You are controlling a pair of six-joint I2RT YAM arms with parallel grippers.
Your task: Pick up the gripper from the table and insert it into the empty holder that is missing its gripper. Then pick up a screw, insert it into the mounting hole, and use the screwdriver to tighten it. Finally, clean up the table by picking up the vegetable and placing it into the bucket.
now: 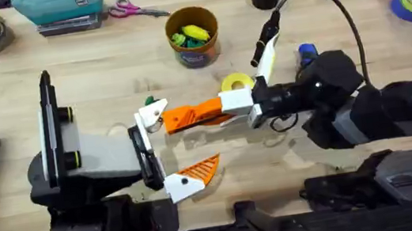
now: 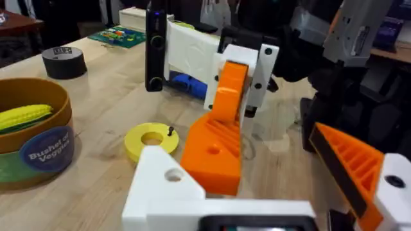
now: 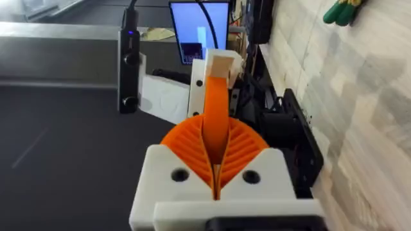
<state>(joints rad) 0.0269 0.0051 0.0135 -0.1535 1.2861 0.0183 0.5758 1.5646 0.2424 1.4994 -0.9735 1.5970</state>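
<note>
Right claw: I see its two orange pads pressed together on the gripper, the orange wedge held out sideways toward the left arm, off the worktop.
Left claw: spread wide and holding nothing; one finger carries an orange pad, the other is the bare white holder.
Gripper and holder: in the left wrist view the wedge sits just beside the white block; whether it is seated in it or only touching, I cannot tell.
Bucket: well behind the claws, upright, with a yellow toy piece and green bits inside.
Vegetable: I think it is the small green thing on the worktop just behind the holder, though it is mostly hidden.
Screwdriver: a blue shape beside the right arm, partly covered.
Yellow disc: flat on the worktop near the right claw.
</note>
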